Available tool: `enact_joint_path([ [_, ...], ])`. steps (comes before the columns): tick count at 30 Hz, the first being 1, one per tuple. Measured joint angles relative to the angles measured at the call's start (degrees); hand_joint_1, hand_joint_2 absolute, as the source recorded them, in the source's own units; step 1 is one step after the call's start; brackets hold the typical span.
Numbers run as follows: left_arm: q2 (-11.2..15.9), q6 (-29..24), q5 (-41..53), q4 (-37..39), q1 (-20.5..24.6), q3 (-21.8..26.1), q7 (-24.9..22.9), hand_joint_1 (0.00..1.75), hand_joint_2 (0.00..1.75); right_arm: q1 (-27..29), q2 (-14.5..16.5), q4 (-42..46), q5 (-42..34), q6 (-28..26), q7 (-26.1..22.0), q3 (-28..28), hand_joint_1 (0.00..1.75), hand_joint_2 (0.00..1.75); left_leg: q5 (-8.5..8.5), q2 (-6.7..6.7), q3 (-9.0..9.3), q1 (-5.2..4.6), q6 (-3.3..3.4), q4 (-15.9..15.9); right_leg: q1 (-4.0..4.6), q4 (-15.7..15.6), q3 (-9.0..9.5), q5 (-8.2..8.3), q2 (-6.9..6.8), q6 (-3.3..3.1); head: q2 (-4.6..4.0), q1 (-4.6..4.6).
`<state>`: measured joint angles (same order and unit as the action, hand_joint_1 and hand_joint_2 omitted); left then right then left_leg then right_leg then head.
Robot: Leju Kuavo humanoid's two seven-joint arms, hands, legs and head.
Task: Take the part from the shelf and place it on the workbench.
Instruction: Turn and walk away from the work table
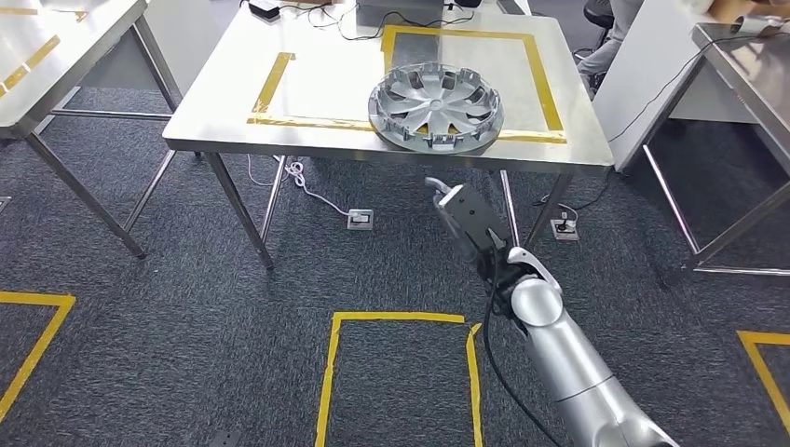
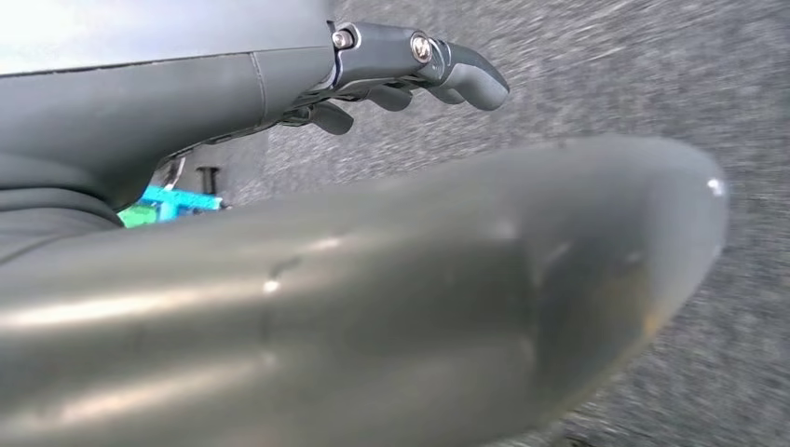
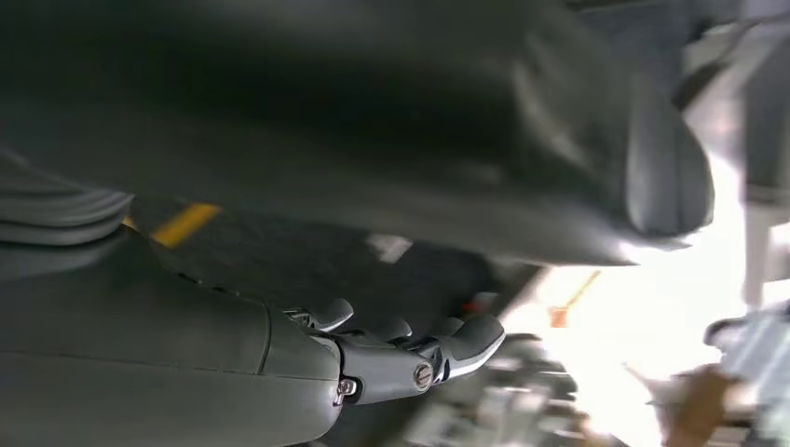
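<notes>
The part, a silver wheel cover (image 1: pixel 435 105), lies flat on the steel workbench (image 1: pixel 317 93), at the front of a yellow taped rectangle and near the front edge. My right hand (image 1: pixel 466 219) reaches forward on its silver arm, below and in front of that edge, apart from the cover and holding nothing. In the right wrist view its fingers (image 3: pixel 466 345) lie stretched out and its palm (image 3: pixel 279 363) is bare. My left hand (image 2: pixel 279 84) hangs over grey carpet, its fingers (image 2: pixel 438 65) extended and nothing between them and the thick thumb (image 2: pixel 419 279).
Another steel table (image 1: pixel 56 56) stands at the left and one more (image 1: pixel 745 65) at the right. Floor sockets (image 1: pixel 360 219) with cables lie under the workbench. A yellow taped box (image 1: pixel 396 372) marks the carpet in front. Part of a person (image 1: pixel 610 37) shows at the back right.
</notes>
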<state>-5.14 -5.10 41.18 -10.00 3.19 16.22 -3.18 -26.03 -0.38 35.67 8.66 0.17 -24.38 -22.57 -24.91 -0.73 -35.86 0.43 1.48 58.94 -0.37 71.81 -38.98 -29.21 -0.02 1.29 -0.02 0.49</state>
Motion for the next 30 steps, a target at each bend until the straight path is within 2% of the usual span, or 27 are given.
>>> enact_joint_path([
  [1, -0.1, -0.1, -0.1, 0.0, -0.3, 0.2, 0.2, 0.00, 0.00, 1.3, -0.6, -2.9, -0.8, -1.0, 1.1, 1.5, 0.00, 1.31, 0.38, -0.13, -0.54, -0.12, -0.03, 0.1, 0.26, -3.8, 2.91, 0.69, -0.03, -0.67, 0.00, 0.01],
  [2, -0.2, -0.2, -0.2, 0.0, -0.6, 0.4, 0.3, 0.00, 0.00, 2.4, -1.2, -5.4, -1.3, -2.1, 2.5, 3.0, 0.00, 1.75, 0.73, -0.22, -0.97, -0.27, -0.16, 0.2, 0.50, -8.1, 5.80, 0.58, -0.17, -1.28, 0.00, 0.00],
  [3, -0.4, -0.3, -0.2, 0.1, -0.7, 0.5, 0.4, 0.00, 0.00, 3.7, -1.9, -7.8, -1.8, -3.2, 4.4, 4.4, 0.00, 1.75, 1.05, -0.24, -1.20, -0.29, -0.38, 0.1, 0.73, -11.4, 7.84, 0.03, -0.31, -1.73, 0.00, 0.00],
  [4, -0.6, -0.4, -0.2, 0.1, -0.8, 0.7, 0.4, 0.00, 0.00, 5.1, -2.5, -9.8, -2.4, -4.0, 6.6, 5.6, 0.00, 1.75, 1.36, -0.26, -1.28, -0.16, -0.70, 0.0, 0.93, -13.5, 8.97, -0.72, -0.47, -2.07, 0.01, 0.07],
  [5, -0.7, -0.6, -0.2, 0.1, -1.0, 0.8, 0.4, 0.00, 0.00, 6.8, -3.2, -11.8, -3.2, -4.6, 9.4, 6.9, 0.00, 1.75, 1.68, -0.32, -1.25, -0.04, -1.10, -0.2, 1.12, -14.4, 9.38, -0.81, -0.61, -2.21, 0.01, 0.16],
  [7, -0.8, -0.9, -0.4, 0.2, -1.4, 1.2, 0.4, 0.00, 0.00, 11.0, -4.1, -15.2, -5.4, -4.9, 15.2, 9.3, 0.00, 1.75, 1.72, -0.30, -1.39, 0.04, -1.79, -0.3, 0.94, -15.3, 9.58, 0.12, -0.80, -2.63, 0.01, 0.33],
  [8, -0.8, -1.0, -0.5, 0.2, -1.5, 1.4, 0.5, 0.00, 0.00, 13.3, -4.5, -16.7, -6.7, -5.0, 18.1, 10.6, 0.00, 1.75, 0.74, -0.18, -1.76, -0.03, -2.05, 0.5, 0.75, -15.7, 9.60, 0.64, -0.93, -2.88, 0.00, 0.30],
  [9, -0.7, -1.0, -0.5, 0.2, -1.7, 1.5, 0.6, 0.00, 0.00, 15.6, -4.7, -18.0, -8.3, -5.2, 21.0, 11.8, 0.00, 1.75, -1.10, 0.00, -2.52, -0.06, -2.29, 2.5, 0.50, -16.1, 9.53, 1.11, -1.08, -3.04, 0.00, 0.23],
  [11, -0.5, -0.9, -0.6, 0.3, -1.9, 1.7, 0.9, 0.00, 0.00, 19.8, -5.0, -20.3, -11.8, -5.9, 26.9, 14.5, 0.00, 1.75, -5.99, 0.32, -4.70, 0.10, -2.81, 9.5, 0.45, -15.9, 8.87, 1.60, -1.33, -3.17, 0.01, 0.14],
  [12, -0.3, -0.9, -0.7, 0.3, -2.0, 1.9, 1.0, 0.00, 0.00, 21.6, -5.0, -21.3, -13.7, -6.6, 29.7, 16.1, 0.00, 1.75, -7.69, 0.40, -5.51, 0.18, -3.06, 12.8, 0.42, -15.6, 8.42, 1.75, -1.41, -3.10, 0.00, 0.11],
  [13, 0.0, -0.8, -0.8, 0.3, -2.1, 2.1, 1.1, 0.00, 0.00, 22.9, -4.8, -22.1, -15.5, -7.4, 31.9, 17.7, 0.00, 1.75, -8.33, 0.44, -5.55, 0.22, -3.26, 14.5, 0.38, -15.3, 7.94, 1.88, -1.44, -3.04, 0.01, 0.11],
  [14, 0.3, -0.8, -0.9, 0.3, -2.1, 2.3, 1.1, 0.00, 0.00, 23.9, -4.4, -22.7, -17.1, -8.0, 33.5, 19.2, 0.00, 1.75, -7.90, 0.45, -4.49, 0.24, -3.39, 14.0, 0.31, -14.8, 7.43, 1.93, -1.39, -2.98, 0.01, 0.11],
  [16, 0.8, -0.7, -1.0, 0.3, -2.1, 2.7, 1.1, 0.00, 0.00, 25.2, -3.4, -23.6, -19.2, -8.7, 34.9, 22.2, 0.00, 1.75, -5.78, 0.46, 0.39, 0.29, -3.44, 7.1, 0.11, -13.9, 6.49, 1.98, -1.16, -2.78, 0.01, 0.09],
  [17, 1.0, -0.6, -1.0, 0.3, -2.1, 2.8, 1.0, 0.00, 0.00, 25.5, -2.9, -23.9, -19.8, -8.7, 35.1, 23.5, 0.00, 1.75, -4.90, 0.41, 2.74, 0.17, -3.24, 3.7, 0.07, -13.6, 6.10, 2.04, -1.01, -2.57, 0.01, 0.06],
  [18, 1.2, -0.6, -0.9, 0.3, -2.1, 2.9, 1.0, 0.00, 0.00, 25.7, -2.5, -24.2, -20.1, -8.7, 35.1, 24.5, 0.00, 1.75, -4.40, 0.35, 4.23, 0.04, -2.91, 1.3, 0.08, -13.3, 5.86, 2.14, -0.89, -2.28, 0.00, 0.05],
  [19, 1.3, -0.5, -0.8, 0.3, -2.0, 2.9, 0.9, 0.00, 0.00, 25.9, -2.1, -24.4, -20.2, -8.6, 35.1, 25.2, 0.00, 1.75, -4.41, 0.29, 4.74, -0.09, -2.51, 0.3, 0.11, -13.1, 5.68, 2.29, -0.79, -1.93, 0.00, 0.04],
  [21, 1.4, -0.4, -0.6, 0.3, -2.0, 3.0, 0.9, 0.00, 0.00, 26.1, -1.3, -24.8, -20.4, -8.4, 35.1, 26.4, 0.00, 1.75, -3.83, 0.25, 4.33, -0.20, -1.59, 0.2, 0.15, -13.1, 5.41, 2.74, -0.66, -1.12, 0.00, 0.03],
  [22, 1.5, -0.3, -0.3, 0.3, -2.0, 3.0, 0.9, 0.00, 0.00, 26.2, -1.1, -24.9, -20.4, -8.0, 35.0, 26.8, 0.00, 1.75, -3.55, 0.32, 4.11, -0.13, -1.13, 0.0, 0.06, -12.8, 5.17, 2.50, -0.57, -0.74, 0.00, 0.02],
  [23, 1.5, -0.2, 0.0, 0.3, -2.0, 3.0, 0.8, 0.00, 0.00, 26.3, -0.9, -25.1, -20.3, -7.5, 34.7, 27.2, 0.00, 1.75, -3.13, 0.38, 3.78, -0.05, -0.63, -0.1, 0.00, -12.0, 4.75, 1.51, -0.49, -0.38, 0.00, 0.07],
  [24, 1.6, 0.0, 0.3, 0.3, -2.0, 3.0, 0.8, 0.00, 0.00, 26.4, -0.8, -25.2, -20.2, -6.8, 34.2, 27.4, 0.00, 1.75, -2.66, 0.46, 3.37, 0.03, -0.21, -0.3, -0.11, -10.1, 4.03, -0.31, -0.41, -0.09, 0.00, 0.14],
  [25, 1.6, 0.1, 0.6, 0.3, -2.0, 3.0, 0.8, 0.00, 0.00, 26.5, -0.7, -25.2, -20.0, -6.0, 33.4, 27.6, 0.00, 1.75, -2.21, 0.54, 2.85, 0.06, 0.06, -0.3, -0.21, -7.1, 2.99, -2.85, -0.35, 0.18, 0.00, 0.22],
  [26, 1.7, 0.2, 0.9, 0.3, -2.0, 3.0, 0.8, 0.00, 0.00, 26.5, -0.7, -25.3, -19.7, -5.4, 32.6, 27.6, 0.00, 1.75, -1.73, 0.58, 2.16, 0.05, 0.20, -0.2, -0.25, -3.4, 1.77, -5.41, -0.34, 0.39, 0.00, 0.28],
  [27, 1.7, 0.2, 1.0, 0.3, -2.0, 3.0, 0.8, 0.00, 0.00, 26.5, -0.7, -25.4, -19.6, -4.9, 31.9, 27.7, 0.00, 1.75, -1.23, 0.62, 1.41, 0.04, 0.21, -0.1, -0.30, 0.2, 0.83, -7.20, -0.34, 0.55, 0.00, 0.31],
  [28, 1.7, 0.2, 1.0, 0.3, -2.0, 3.0, 0.8, 0.00, 0.00, 26.5, -0.7, -25.5, -19.4, -4.6, 31.4, 27.7, 0.00, 1.75, -0.70, 0.64, 0.63, 0.03, 0.14, 0.0, -0.34, 2.4, 0.60, -7.78, -0.34, 0.64, 0.01, 0.31],
  [29, 1.7, 0.2, 1.0, 0.3, -1.9, 3.0, 0.8, 0.00, 0.00, 26.5, -0.7, -25.5, -19.4, -4.4, 31.1, 27.8, 0.00, 1.75, -0.17, 0.64, -0.13, 0.04, 0.02, 0.1, -0.38, 2.7, 1.34, -7.09, -0.34, 0.67, 0.01, 0.31],
  [30, 1.7, 0.1, 1.0, 0.3, -1.9, 3.0, 0.9, 0.00, 0.00, 26.4, -0.7, -25.5, -19.3, -4.3, 30.7, 27.9, 0.00, 1.75, 0.36, 0.64, -0.86, 0.07, -0.14, 0.2, -0.45, 0.7, 3.24, -5.47, -0.34, 0.64, 0.01, 0.32],
])
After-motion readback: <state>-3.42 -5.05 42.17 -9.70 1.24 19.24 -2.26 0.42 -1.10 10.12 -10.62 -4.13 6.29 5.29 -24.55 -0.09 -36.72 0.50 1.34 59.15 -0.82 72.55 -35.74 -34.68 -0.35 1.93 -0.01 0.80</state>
